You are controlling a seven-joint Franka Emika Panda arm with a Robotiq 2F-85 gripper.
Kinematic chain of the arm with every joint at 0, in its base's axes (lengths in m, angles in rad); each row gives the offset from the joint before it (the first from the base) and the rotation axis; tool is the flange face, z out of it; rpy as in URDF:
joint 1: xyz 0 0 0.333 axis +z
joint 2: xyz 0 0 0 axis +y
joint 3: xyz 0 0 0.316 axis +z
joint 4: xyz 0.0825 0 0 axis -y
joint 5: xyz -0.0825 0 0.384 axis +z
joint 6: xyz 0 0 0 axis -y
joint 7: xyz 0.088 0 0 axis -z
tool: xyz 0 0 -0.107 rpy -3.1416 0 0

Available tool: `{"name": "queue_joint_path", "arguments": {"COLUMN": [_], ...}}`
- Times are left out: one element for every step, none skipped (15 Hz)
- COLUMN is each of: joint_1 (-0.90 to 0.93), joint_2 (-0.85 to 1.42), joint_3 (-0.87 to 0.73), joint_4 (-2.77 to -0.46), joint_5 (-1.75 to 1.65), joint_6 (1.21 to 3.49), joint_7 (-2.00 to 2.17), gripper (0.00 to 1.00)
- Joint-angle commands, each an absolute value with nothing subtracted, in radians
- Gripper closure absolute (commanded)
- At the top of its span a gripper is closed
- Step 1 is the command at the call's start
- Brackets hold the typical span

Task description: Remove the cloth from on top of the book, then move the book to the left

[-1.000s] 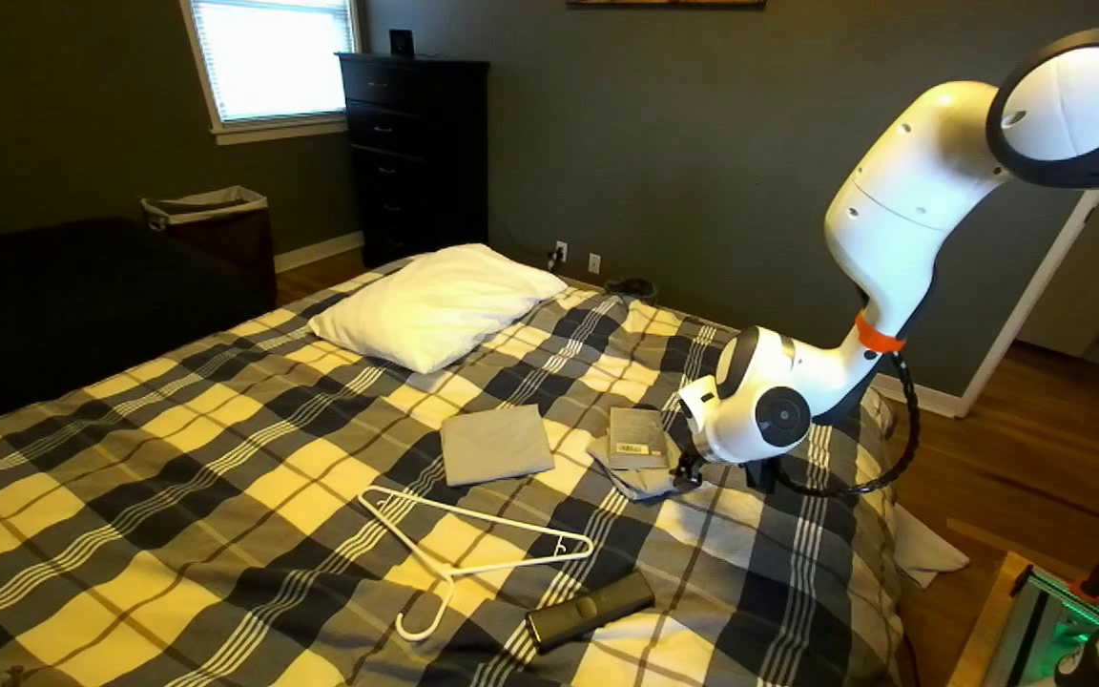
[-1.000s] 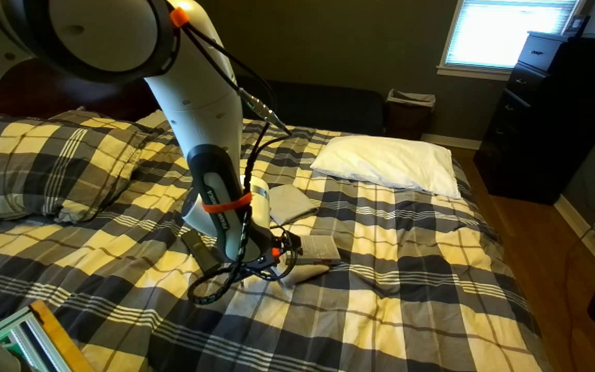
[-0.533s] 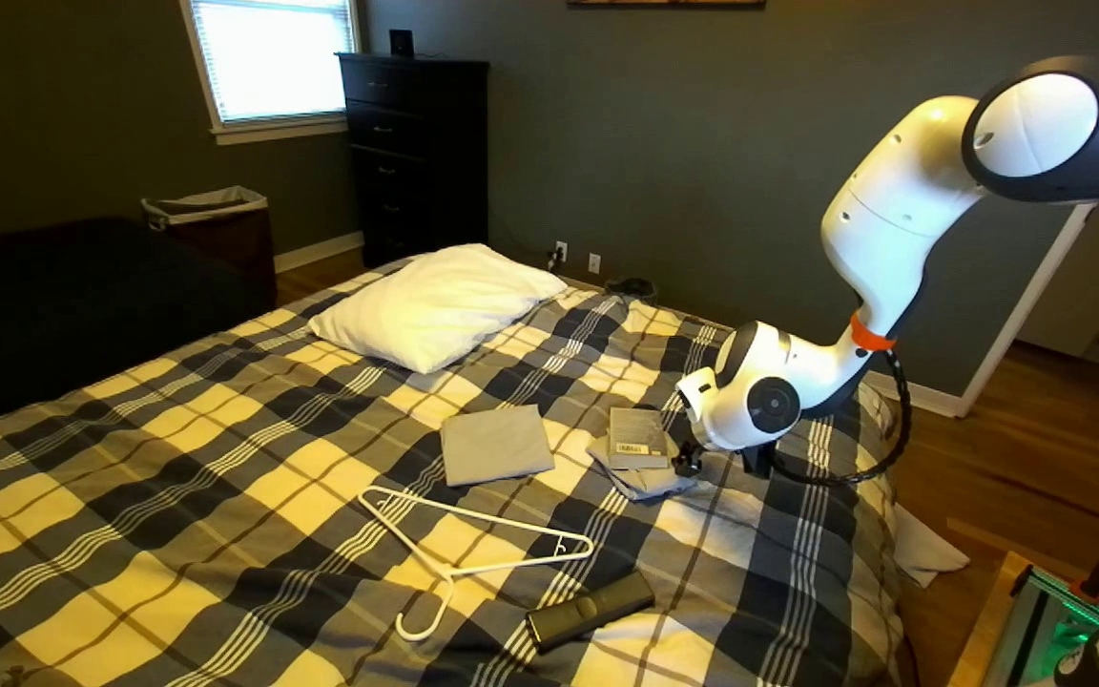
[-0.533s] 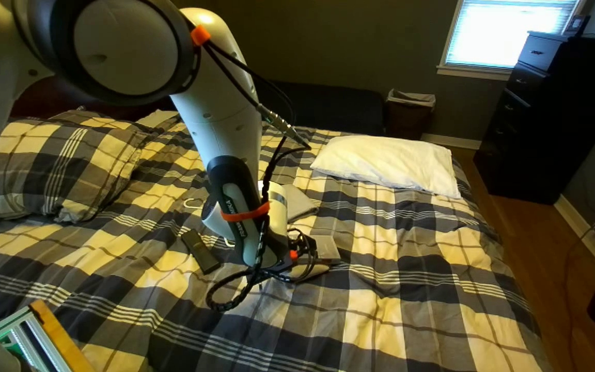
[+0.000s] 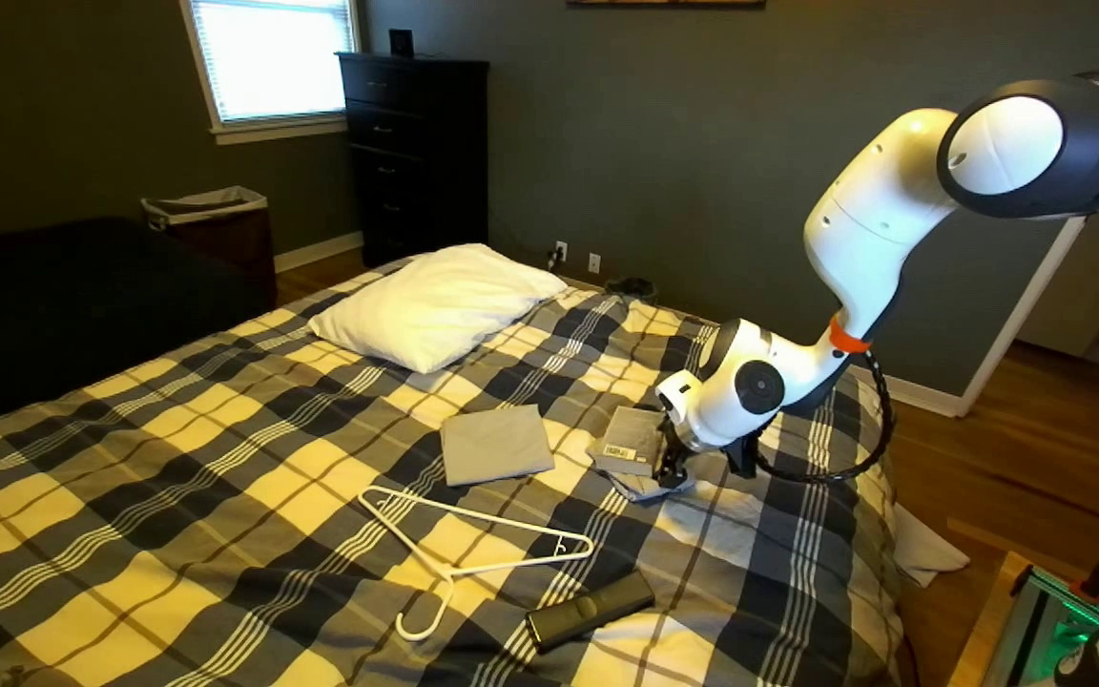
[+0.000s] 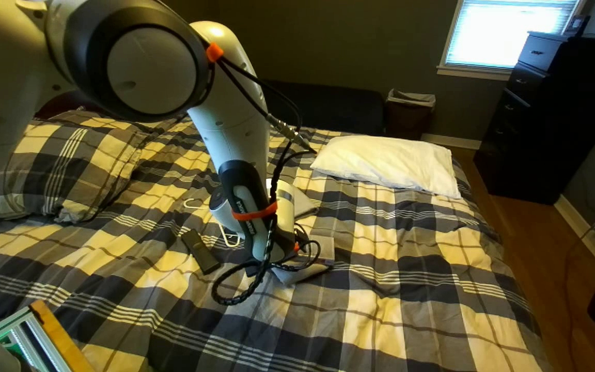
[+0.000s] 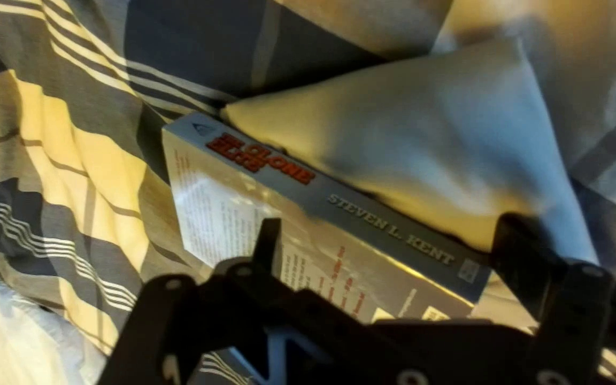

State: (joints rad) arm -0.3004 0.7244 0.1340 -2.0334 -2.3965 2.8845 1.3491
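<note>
The book is grey with a barcode and lies on a rumpled pale grey-white cloth. In the wrist view the book's spine faces up-frame, and the cloth shows beyond it. A second folded grey-beige cloth lies flat to the left in an exterior view; it is partly hidden behind the arm in an exterior view. My gripper is open at the book's near end. One finger is over the back cover, the other beside the spine's end. The gripper partly hides the book.
A white hanger and a dark remote-like object lie nearer on the plaid bedspread. A large white pillow lies farther back. A cable loop hangs from the arm. A framed base stands beside the bed.
The gripper has lowered slightly, then moved left against the book in an exterior view. The book has turned, its near end shifting left. The folded cloth has not moved.
</note>
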Motion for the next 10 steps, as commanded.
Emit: {"name": "queue_joint_path", "arguments": {"joint_1": [-0.239, -0.226, -0.209, -0.191, -0.176, -0.167, -0.158, -0.151, -0.147, -0.143], "joint_2": [0.764, 0.769, 0.778, 0.786, 0.791, 0.799, 0.804, 0.813, 0.822, 0.829], "joint_3": [0.083, 0.075, 0.067, 0.057, 0.052, 0.056, 0.059, 0.061, 0.066, 0.071], "joint_4": [-1.998, -1.993, -1.985, -1.98, -1.978, -1.969, -1.964, -1.956, -1.945, -1.935], "joint_5": [-2.296, -2.273, -2.248, -2.217, -2.192, -2.178, -2.163, -2.15, -2.145, -2.148], "joint_6": [2.899, 2.872, 2.841, 2.8, 2.752, 2.711, 2.679, 2.656, 2.643, 2.633], "joint_7": [1.255, 1.238, 1.22, 1.206, 1.198, 1.199, 1.198, 1.193, 1.195, 1.2], "gripper": [0.0, 0.0, 0.0, 0.0, 0.0, 0.0, 0.0, 0.0, 0.0, 0.02]}}
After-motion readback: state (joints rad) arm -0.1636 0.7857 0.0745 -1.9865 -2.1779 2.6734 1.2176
